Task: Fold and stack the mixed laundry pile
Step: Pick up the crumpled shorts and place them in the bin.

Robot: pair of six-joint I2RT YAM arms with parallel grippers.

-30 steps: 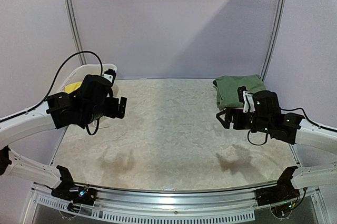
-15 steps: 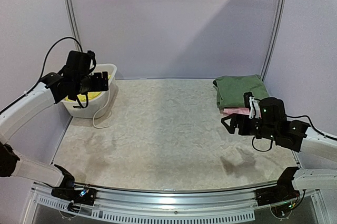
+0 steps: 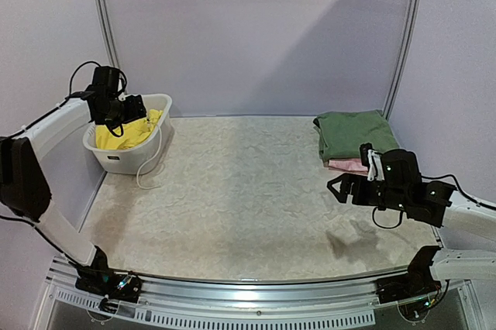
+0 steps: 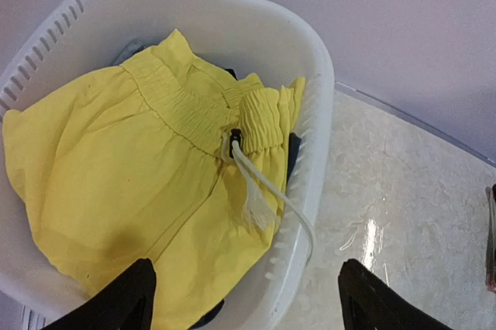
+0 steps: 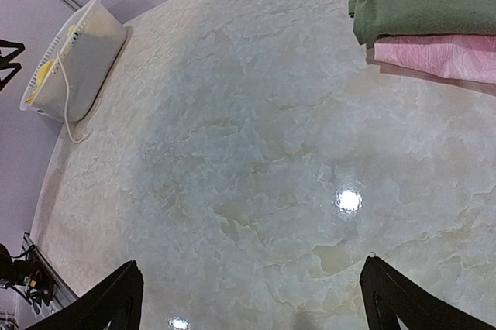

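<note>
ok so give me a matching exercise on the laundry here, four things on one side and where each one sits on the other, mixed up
Things
1. yellow shorts
2. green garment
3. pink garment
4. drawstring

Places
a. trailing over the rim of the white basket
b. folded, on top of another garment
c. folded, underneath another garment
d. crumpled inside the basket

Pairs: 1-d, 2-b, 3-c, 4-a
</note>
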